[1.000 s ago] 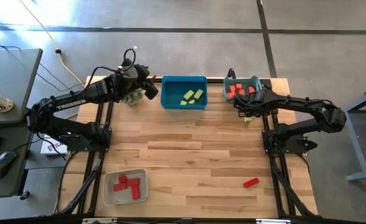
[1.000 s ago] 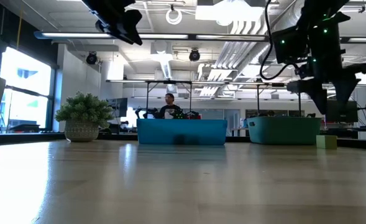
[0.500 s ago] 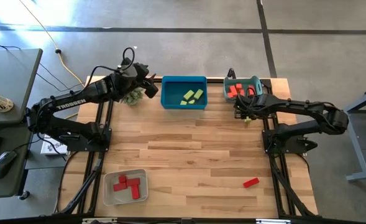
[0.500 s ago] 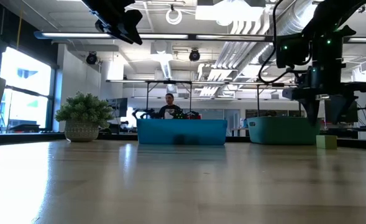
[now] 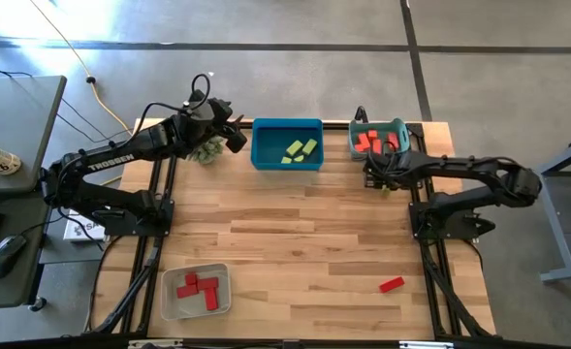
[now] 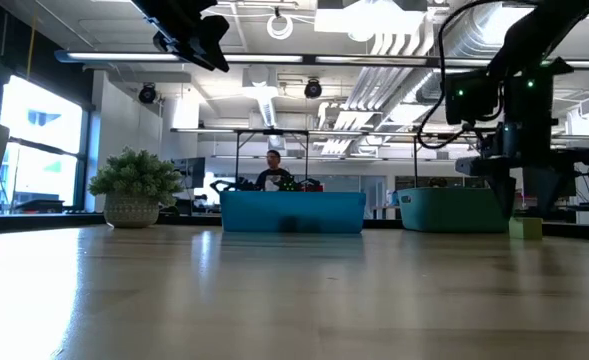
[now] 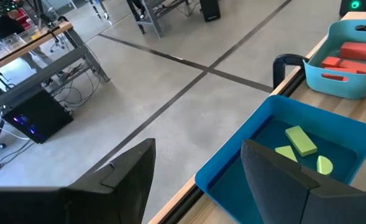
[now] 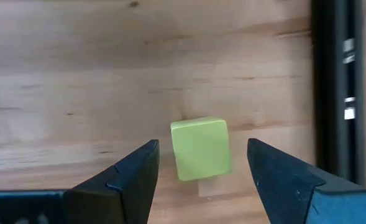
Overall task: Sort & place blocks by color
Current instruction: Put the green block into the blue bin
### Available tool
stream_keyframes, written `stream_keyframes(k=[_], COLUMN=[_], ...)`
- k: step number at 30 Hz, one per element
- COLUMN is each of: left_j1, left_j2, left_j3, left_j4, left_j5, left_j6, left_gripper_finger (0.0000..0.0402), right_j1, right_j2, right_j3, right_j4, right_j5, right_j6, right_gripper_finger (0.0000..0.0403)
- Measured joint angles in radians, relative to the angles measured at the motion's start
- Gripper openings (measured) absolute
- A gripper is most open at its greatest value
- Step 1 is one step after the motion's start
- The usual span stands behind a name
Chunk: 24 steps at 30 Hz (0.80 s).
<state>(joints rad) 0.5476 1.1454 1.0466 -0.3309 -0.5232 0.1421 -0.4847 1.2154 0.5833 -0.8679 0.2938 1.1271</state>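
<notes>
Yellow-green cube [image 8: 200,149] sits on the wooden table [image 5: 295,233], just in front of the teal tray [image 5: 396,129] of red blocks [image 5: 370,143]. Right gripper [image 8: 201,163] hangs above it, fingers spread either side, not touching. Left gripper [image 7: 198,165], also open, hovers beside the blue tray [image 7: 232,168].

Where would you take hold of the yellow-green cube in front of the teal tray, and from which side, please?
Grip the yellow-green cube from straight above, on its two opposite flat side faces. It sits alone on the table, slightly rotated, centred between the open jaws of the right gripper, so a small wrist twist would probably square them up.
</notes>
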Motion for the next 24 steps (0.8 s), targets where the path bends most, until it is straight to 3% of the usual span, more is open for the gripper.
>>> stream_keyframes(k=[10, 13, 18, 24], left_j1=[0.000, 0.000, 0.000, 0.000], left_j2=[0.000, 0.000, 0.000, 0.000], left_j3=[0.000, 0.000, 0.000, 0.000], left_j4=[0.000, 0.000, 0.000, 0.000], left_j5=[0.000, 0.000, 0.000, 0.000], left_j6=[0.000, 0.000, -0.008, -0.011], left_gripper_finger=[0.0227, 0.0227, 0.0227, 0.0227], right_j1=[0.000, 0.000, 0.000, 0.000], right_j2=[0.003, 0.003, 0.002, 0.003], right_j3=[-0.103, -0.117, -0.123, -0.103], right_j4=[0.153, 0.185, 0.207, 0.278], right_j5=[0.001, -0.001, -0.022, -0.089], right_j6=[0.045, 0.044, 0.040, -0.057], right_gripper_finger=[0.0227, 0.0199, 0.0109, 0.0104])
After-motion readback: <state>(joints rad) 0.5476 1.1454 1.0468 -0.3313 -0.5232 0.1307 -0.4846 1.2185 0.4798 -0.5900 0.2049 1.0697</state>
